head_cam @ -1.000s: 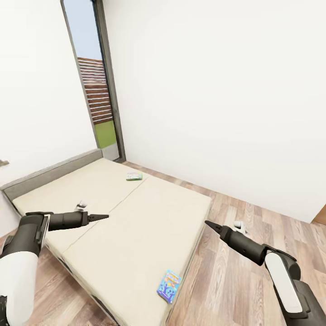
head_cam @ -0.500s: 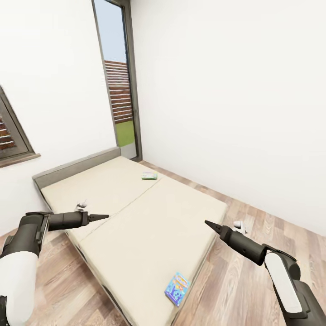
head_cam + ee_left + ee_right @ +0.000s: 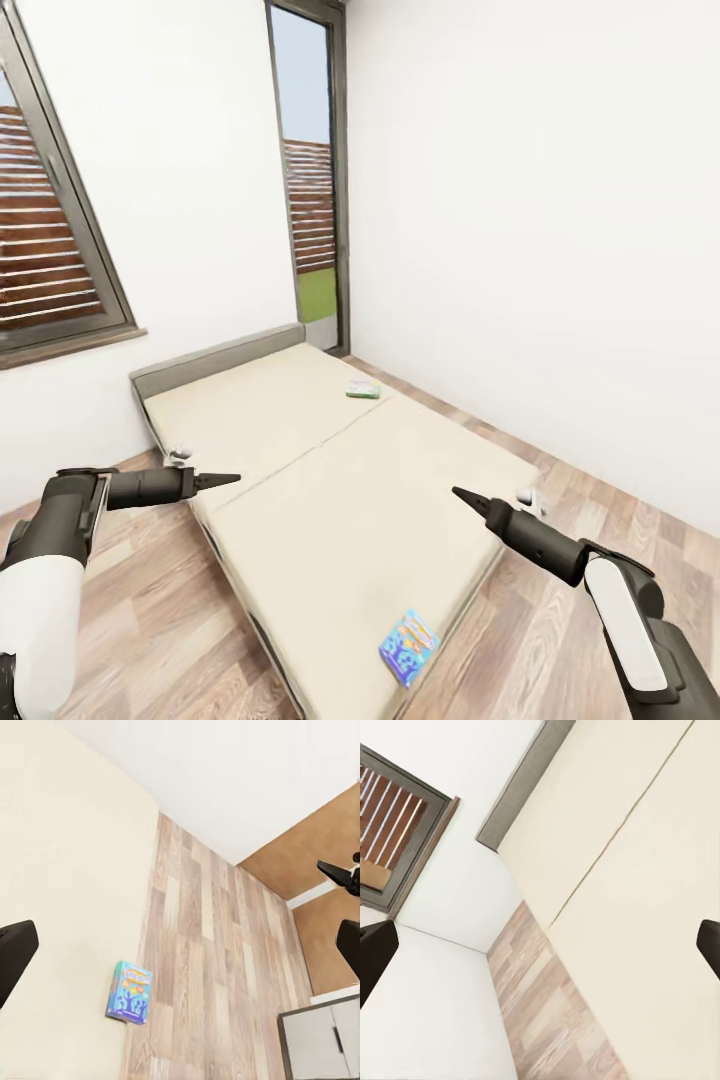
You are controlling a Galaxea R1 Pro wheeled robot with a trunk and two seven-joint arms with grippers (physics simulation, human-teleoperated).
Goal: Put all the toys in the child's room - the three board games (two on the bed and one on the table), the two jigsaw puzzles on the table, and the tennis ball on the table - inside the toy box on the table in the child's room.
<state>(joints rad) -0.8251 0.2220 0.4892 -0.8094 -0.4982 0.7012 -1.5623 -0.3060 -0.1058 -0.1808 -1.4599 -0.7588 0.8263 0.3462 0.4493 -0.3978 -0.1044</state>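
The bed (image 3: 340, 480) has two cream mattresses and a grey headboard. A mostly blue board game (image 3: 408, 647) lies at the near corner of the bed and appears again as the blue board game (image 3: 129, 991) in the left wrist view. A white-green board game (image 3: 364, 390) lies near the bed's far edge. My left gripper (image 3: 232, 479) hovers over the bed's left side and my right gripper (image 3: 460, 493) over its right side. Both are open and empty, with fingers (image 3: 15, 960) and fingers (image 3: 373, 956) wide apart. The table, toy box, jigsaw puzzles and tennis ball are out of view.
A window (image 3: 50, 240) is in the left wall and a tall glass door (image 3: 312, 190) stands behind the headboard. Wood-plank floor (image 3: 150, 620) runs along both sides of the bed. A grey-fronted piece of furniture (image 3: 319, 1039) stands on the floor off to the side of the bed.
The camera has turned left: the bed and door have slid right in the picture and the window has come into view. Both arms keep the same pose.
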